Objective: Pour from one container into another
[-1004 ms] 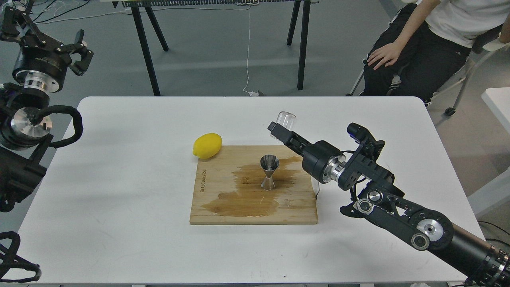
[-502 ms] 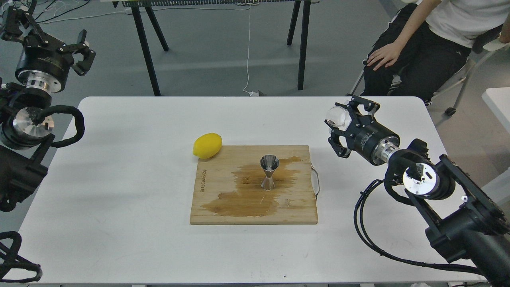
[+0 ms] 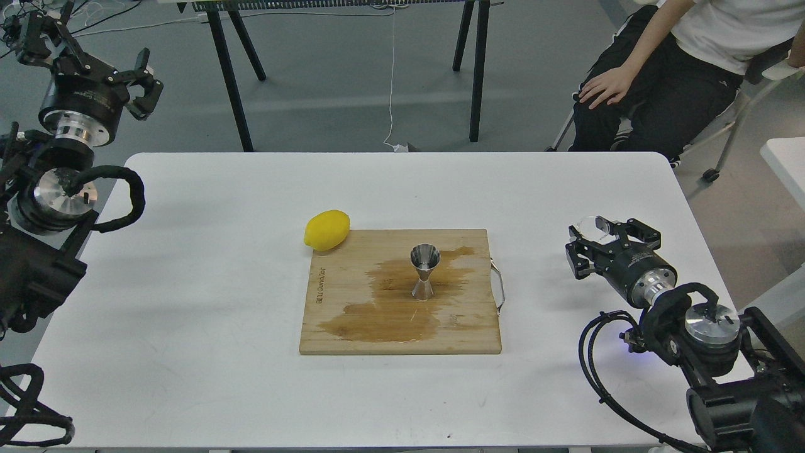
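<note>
The steel jigger (image 3: 425, 271) stands upright on the wooden cutting board (image 3: 352, 277), in a brown wet stain that spreads over the board. The clear glass cup (image 3: 594, 225) is far to the right of the board, low over the table. My right gripper (image 3: 605, 240) is shut on it and only the cup's rim shows between the fingers. I cannot tell whether the cup holds liquid. My left gripper (image 3: 93, 55) hangs open and empty beyond the table's far left corner.
A yellow lemon (image 3: 327, 229) lies at the board's far left corner. A metal handle (image 3: 499, 288) sticks out of the board's right edge. A seated person (image 3: 666, 69) is beyond the far right corner, and black table legs (image 3: 229, 69) stand behind.
My right arm has swung away from above the jigger, out to the right and then down toward me, carrying the glass cup. The left arm drifted slightly right.
</note>
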You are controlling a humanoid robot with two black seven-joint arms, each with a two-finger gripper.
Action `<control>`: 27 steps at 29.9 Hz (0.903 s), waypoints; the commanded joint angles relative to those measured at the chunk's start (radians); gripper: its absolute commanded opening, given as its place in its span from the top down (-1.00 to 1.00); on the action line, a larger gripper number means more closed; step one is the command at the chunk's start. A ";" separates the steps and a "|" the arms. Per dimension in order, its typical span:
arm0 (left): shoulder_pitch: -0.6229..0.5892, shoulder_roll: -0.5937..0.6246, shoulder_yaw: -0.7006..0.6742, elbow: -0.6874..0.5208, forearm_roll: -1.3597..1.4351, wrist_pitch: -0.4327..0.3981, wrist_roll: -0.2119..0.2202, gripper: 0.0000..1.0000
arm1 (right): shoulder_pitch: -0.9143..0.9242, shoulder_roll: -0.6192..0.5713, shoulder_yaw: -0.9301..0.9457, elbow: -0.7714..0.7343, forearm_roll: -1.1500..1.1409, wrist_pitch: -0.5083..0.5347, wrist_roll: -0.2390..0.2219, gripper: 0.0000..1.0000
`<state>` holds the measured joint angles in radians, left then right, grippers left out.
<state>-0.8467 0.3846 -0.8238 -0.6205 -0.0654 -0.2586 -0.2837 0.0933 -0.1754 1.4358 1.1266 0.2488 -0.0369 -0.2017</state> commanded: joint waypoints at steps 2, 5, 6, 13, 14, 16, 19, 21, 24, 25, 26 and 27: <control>0.000 -0.009 0.000 0.001 0.003 0.001 -0.002 -0.99 | 0.003 0.062 0.017 -0.142 0.006 0.120 0.001 0.23; -0.002 -0.009 0.002 0.001 0.003 0.001 -0.002 -0.99 | 0.008 0.083 0.020 -0.189 0.007 0.173 0.002 0.22; -0.002 -0.007 0.002 0.001 0.004 0.001 0.000 -0.99 | 0.009 0.086 0.020 -0.201 0.007 0.189 0.002 0.22; -0.006 -0.007 0.002 0.001 0.004 0.001 -0.002 -0.99 | 0.013 0.082 0.020 -0.211 0.007 0.215 0.002 0.06; -0.006 -0.007 0.002 0.001 0.004 0.001 -0.002 -0.99 | 0.013 0.080 0.020 -0.211 0.007 0.215 0.002 0.04; -0.006 -0.009 0.002 0.001 0.004 0.001 -0.002 -0.99 | 0.014 0.079 0.020 -0.211 0.007 0.216 0.002 -0.06; -0.008 -0.009 0.002 -0.001 0.004 0.001 0.000 -0.99 | 0.014 0.077 0.021 -0.214 0.007 0.222 0.001 -0.14; -0.006 -0.009 0.002 0.001 0.004 0.001 -0.002 -0.99 | 0.013 0.077 0.020 -0.218 0.006 0.236 0.002 -0.14; -0.006 -0.009 0.002 -0.001 0.004 0.001 0.000 -0.99 | 0.016 0.079 0.020 -0.247 0.006 0.250 0.002 -0.15; -0.008 -0.009 0.002 0.001 0.004 0.001 0.000 -0.99 | 0.017 0.079 0.020 -0.258 0.007 0.255 0.002 -0.15; -0.008 -0.009 0.002 0.001 0.004 0.001 0.000 -0.99 | 0.022 0.077 0.020 -0.264 0.007 0.259 0.002 -0.15; -0.008 -0.009 0.002 -0.001 0.004 0.001 0.000 -0.99 | 0.025 0.077 0.020 -0.268 0.007 0.262 0.002 -0.15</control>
<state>-0.8534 0.3763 -0.8222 -0.6204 -0.0613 -0.2576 -0.2844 0.1095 -0.0979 1.4562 0.8764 0.2562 0.2144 -0.1998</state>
